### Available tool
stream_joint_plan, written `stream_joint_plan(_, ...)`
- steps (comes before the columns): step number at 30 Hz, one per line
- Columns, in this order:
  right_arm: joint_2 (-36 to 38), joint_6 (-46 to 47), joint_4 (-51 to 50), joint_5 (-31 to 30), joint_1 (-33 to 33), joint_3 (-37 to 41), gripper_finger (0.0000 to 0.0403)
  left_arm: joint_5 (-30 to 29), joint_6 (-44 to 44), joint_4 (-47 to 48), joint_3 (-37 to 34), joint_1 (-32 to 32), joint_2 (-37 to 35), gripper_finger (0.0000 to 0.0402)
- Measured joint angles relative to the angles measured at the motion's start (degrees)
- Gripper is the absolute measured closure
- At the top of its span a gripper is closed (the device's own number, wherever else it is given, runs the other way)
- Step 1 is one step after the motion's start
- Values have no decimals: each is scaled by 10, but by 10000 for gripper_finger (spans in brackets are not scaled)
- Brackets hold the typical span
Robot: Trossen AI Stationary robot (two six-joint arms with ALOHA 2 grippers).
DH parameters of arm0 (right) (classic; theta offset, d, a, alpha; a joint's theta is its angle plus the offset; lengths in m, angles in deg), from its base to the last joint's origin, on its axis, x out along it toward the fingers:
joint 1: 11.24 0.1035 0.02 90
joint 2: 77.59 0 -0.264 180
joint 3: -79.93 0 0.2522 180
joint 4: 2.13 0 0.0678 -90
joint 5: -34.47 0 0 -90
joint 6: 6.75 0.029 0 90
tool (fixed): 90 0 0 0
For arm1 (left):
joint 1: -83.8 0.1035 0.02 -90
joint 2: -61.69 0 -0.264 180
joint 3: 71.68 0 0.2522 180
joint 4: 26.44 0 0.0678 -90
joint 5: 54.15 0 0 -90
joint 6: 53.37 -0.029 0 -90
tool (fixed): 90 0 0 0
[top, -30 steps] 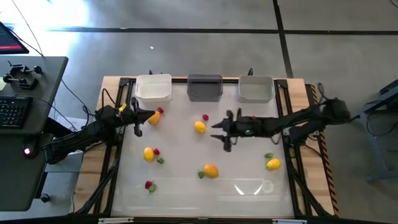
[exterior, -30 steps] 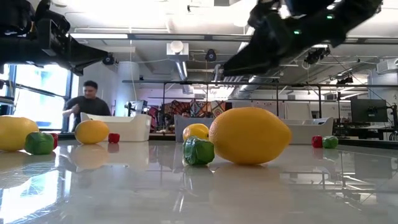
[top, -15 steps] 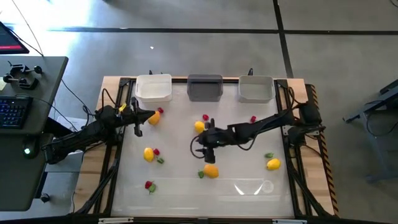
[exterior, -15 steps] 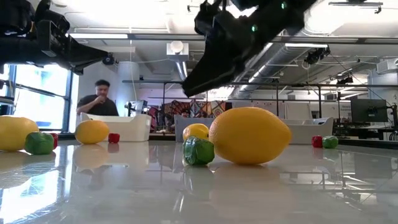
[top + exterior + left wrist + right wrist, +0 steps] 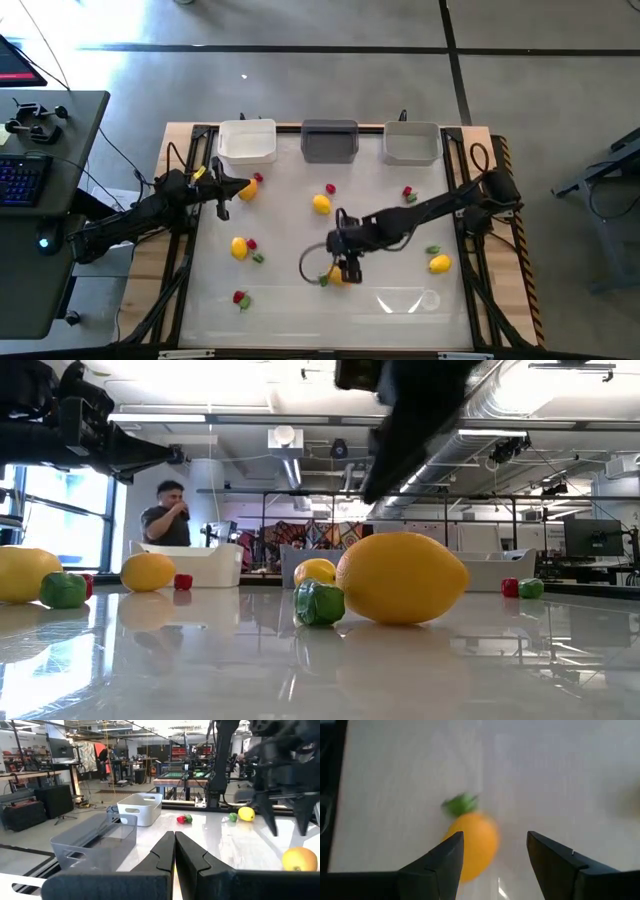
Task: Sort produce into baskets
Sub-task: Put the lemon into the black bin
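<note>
White glossy table (image 5: 290, 305), workshop beyond, person standing in background. Right gripper (image 5: 345, 268) directly above orange fruit (image 5: 338, 275) with green bit touching it; fingers (image 5: 445, 857) spread wide, nothing held, fruit under gap, offset toward one finger. Left gripper (image 5: 222, 190) closed, empty, parked near white basket (image 5: 247, 141). Dark grey basket (image 5: 329, 140) and light grey basket (image 5: 411, 143) far ahead of right gripper. Baskets look empty; yellow, red, green pieces lie scattered. Judgement: sorting barely started, first pick pending.
</note>
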Motion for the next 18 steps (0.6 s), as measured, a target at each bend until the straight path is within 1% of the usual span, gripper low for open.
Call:
stream_joint_plan(2, 0, 13, -8, 2, 15, 0, 176, 0, 0, 0, 0, 0, 0, 401)
stream_joint_plan(5, 0, 74, -8, 2, 28, 0, 147, -4, 0, 0, 0, 0, 0, 401)
stream_joint_plan(8, 0, 132, -10, -2, 30, 0, 113, -4, 0, 0, 0, 0, 0, 401)
stream_joint_plan(11, 0, 161, -22, -4, 30, 0, 88, -4, 2, 0, 0, 0, 0, 401)
stream_joint_plan(14, 0, 161, -20, -12, 29, 0, 76, -5, 9, 0, 0, 0, 0, 401)
stream_joint_plan(18, -9, 157, -17, -13, 29, 0, 75, -5, 11, 2, 0, 0, 0, 401)
